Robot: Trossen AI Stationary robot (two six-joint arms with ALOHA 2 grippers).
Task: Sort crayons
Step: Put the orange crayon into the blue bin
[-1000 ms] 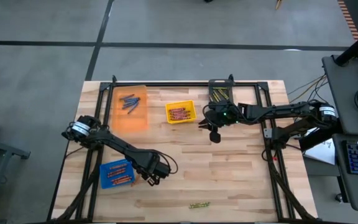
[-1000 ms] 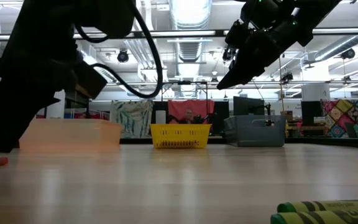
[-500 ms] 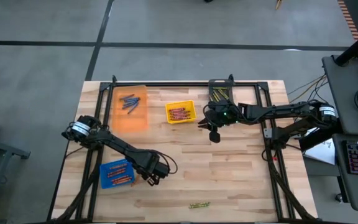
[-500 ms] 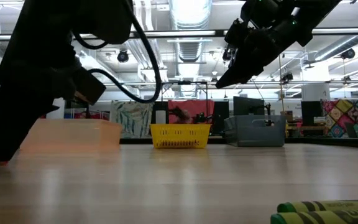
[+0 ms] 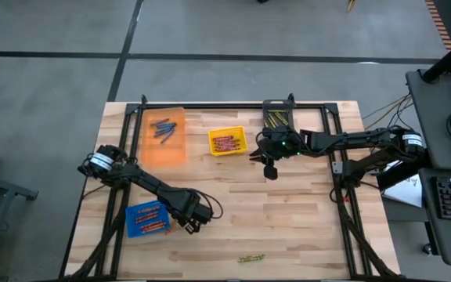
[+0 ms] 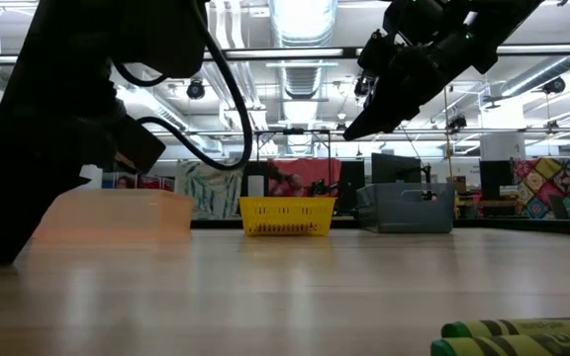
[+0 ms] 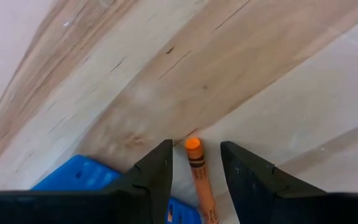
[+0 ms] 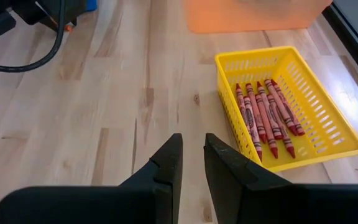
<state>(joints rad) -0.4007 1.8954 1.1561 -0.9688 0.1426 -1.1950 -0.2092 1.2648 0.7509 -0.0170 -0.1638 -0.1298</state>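
**Left gripper straddling an orange crayon beside the blue bin**

You are looking at the pickup step of the sort. The left gripper [image 7: 194, 180] is reaching down at the counter [image 5: 288, 219] just beside the blue bin [image 5: 146, 218], its fingers [image 7: 153, 177] standing apart with a gap on either side of the orange crayon [image 7: 199, 177] lying flat between them; nothing is being clamped yet. The blue bin is already carrying orange crayons. Well away from the blue bin, the right gripper [image 8: 190, 163] is hanging above the counter near the yellow bin [image 8: 328, 115], which is holding the red crayons [image 8: 266, 115]; its fingers are standing slightly apart with nothing between them. The orange bin [image 5: 167, 135] is containing the blue-purple crayons [image 5: 163, 129], and the green crayons [image 5: 250, 258] are lying loose, far from the blue bin near the counter's front edge. Judged from this, your next move is calling for closing the left fingers squarely on the crayon's shaft, lifting, and carrying it over the blue bin's wall.
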